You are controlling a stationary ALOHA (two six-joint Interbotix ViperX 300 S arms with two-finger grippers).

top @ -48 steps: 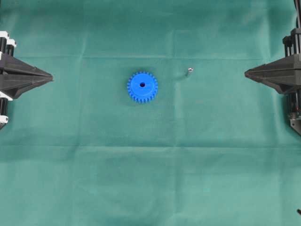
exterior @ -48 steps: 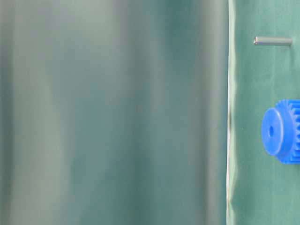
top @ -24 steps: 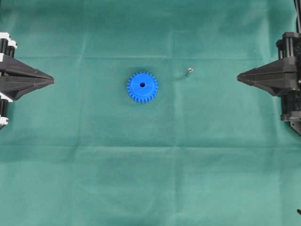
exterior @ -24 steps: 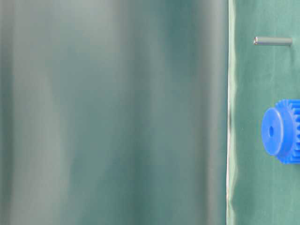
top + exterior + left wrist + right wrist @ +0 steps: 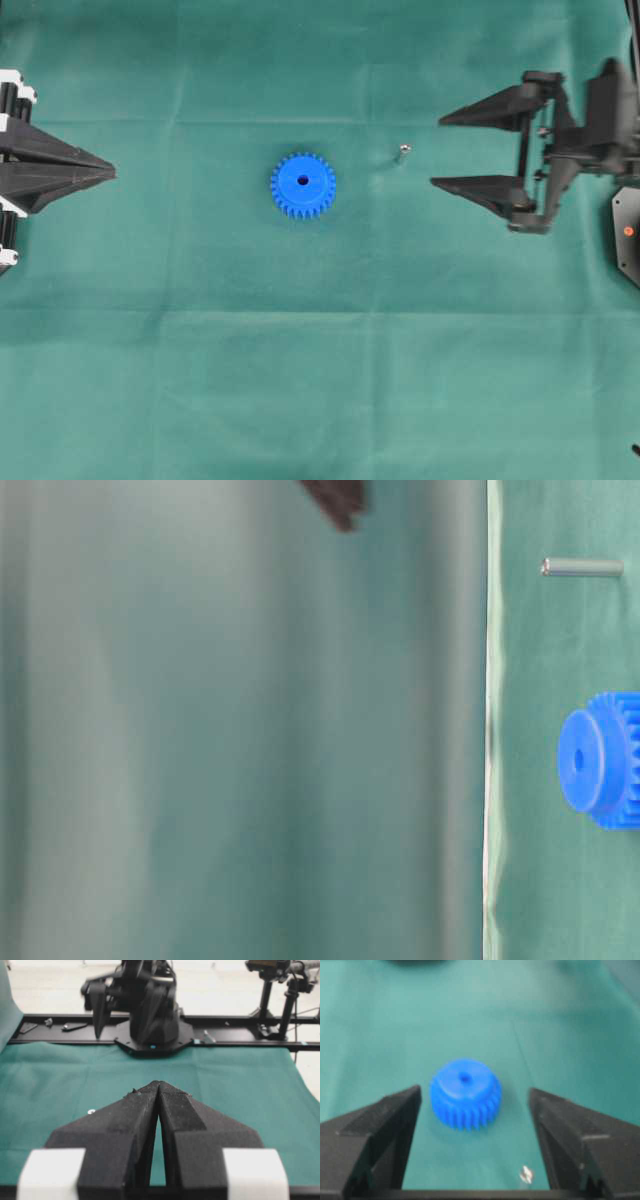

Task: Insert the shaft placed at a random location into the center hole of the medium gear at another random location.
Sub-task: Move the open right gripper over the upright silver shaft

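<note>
The medium gear, bright blue and toothed, lies flat on the green cloth a little left of centre, its center hole facing up. The shaft, a tiny silvery pin, stands on end to the gear's right, apart from it. My right gripper is open, its two fingers spread just right of the shaft with nothing between them. In the right wrist view the gear sits ahead and the shaft near the right finger. My left gripper is shut and empty at the far left edge.
Green cloth covers the whole table. The left wrist view looks across to the right arm's base on a black rail, with camera stands behind. A dark fingertip shows at the top of the table-level view.
My right gripper has opened wide from shut and moved left toward the shaft. The left gripper, gear and shaft have not moved.
</note>
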